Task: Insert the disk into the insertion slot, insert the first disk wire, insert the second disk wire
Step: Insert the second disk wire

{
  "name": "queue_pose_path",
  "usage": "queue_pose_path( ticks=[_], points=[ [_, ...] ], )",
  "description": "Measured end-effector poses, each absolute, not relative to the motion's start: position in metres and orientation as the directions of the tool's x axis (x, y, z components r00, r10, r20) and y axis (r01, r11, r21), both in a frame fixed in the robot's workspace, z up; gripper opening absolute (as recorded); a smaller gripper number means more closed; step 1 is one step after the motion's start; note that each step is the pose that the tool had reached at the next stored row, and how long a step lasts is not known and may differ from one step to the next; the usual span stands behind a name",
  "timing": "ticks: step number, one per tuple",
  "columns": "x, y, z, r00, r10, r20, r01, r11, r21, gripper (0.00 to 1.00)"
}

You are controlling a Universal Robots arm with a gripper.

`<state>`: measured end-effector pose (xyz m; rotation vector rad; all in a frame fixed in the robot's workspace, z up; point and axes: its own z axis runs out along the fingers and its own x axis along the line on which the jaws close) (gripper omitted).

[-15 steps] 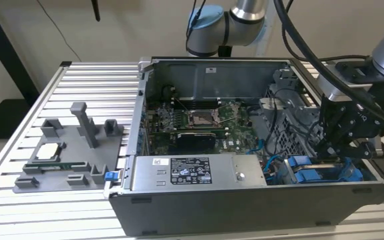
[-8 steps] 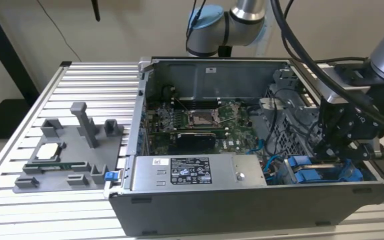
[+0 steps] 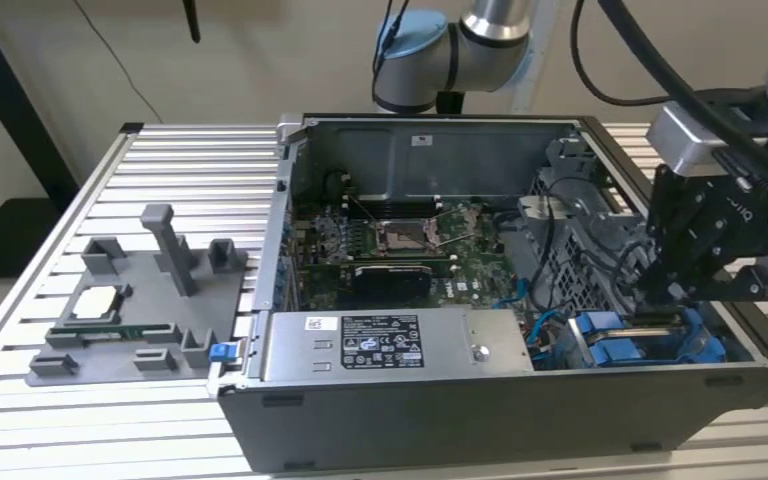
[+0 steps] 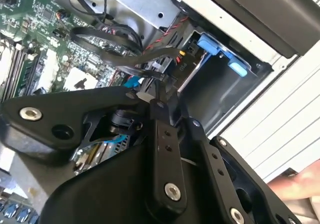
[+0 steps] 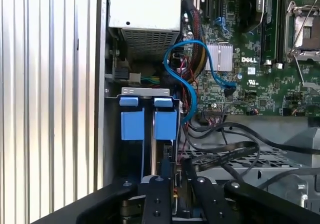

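The black robot gripper (image 3: 671, 292) is seen lowered over the grey metal insertion slot with blue tabs (image 3: 624, 340); the jaws' state cannot be told.

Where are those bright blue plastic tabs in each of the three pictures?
Exterior view: blue tabs at the case's front corner on the exterior view's right, just below the gripper.
First wrist view: two tabs side by side, just beyond the gripper's fingers.
Second wrist view: one tab beside the case wall.
Shared landmark: green circuit board.

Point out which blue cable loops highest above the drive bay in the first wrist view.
The light blue flat cable: it arches from beside the blue tabs up toward the heatsink; the black cables lie low.
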<state>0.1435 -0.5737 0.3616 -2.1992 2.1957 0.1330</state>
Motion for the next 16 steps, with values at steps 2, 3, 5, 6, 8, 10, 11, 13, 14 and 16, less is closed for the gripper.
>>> queue_pose_path(
  ticks=[2,3,5,6,8,10,11,13,14,16],
  points=[
    [0.143,-0.574,0.365,0.0,-0.997,-0.082,-0.999,-0.003,0.038,1.0],
    [0.143,-0.574,0.367,0.0,-0.997,-0.082,-0.999,-0.003,0.038,1.0],
    [0.143,-0.574,0.371,0.0,-0.997,-0.082,-0.999,-0.003,0.038,1.0],
    [0.143,-0.574,0.373,0.0,-0.997,-0.082,-0.999,-0.003,0.038,1.0],
    [0.143,-0.574,0.377,-0.001,-0.997,-0.082,-0.999,-0.003,0.038,1.0],
    [0.143,-0.574,0.38,-0.001,-0.997,-0.082,-0.999,-0.003,0.038,1.0],
    [0.143,-0.574,0.38,-0.001,-0.997,-0.083,-0.999,-0.003,0.038,1.0],
    [0.143,-0.574,0.381,-0.001,-0.997,-0.083,-0.999,-0.003,0.038,1.0],
    [0.143,-0.574,0.381,-0.001,-0.997,-0.083,-0.999,-0.003,0.038,1.0],
    [0.143,-0.574,0.381,-0.001,-0.997,-0.082,-0.999,-0.003,0.038,1.0]
  ],
)
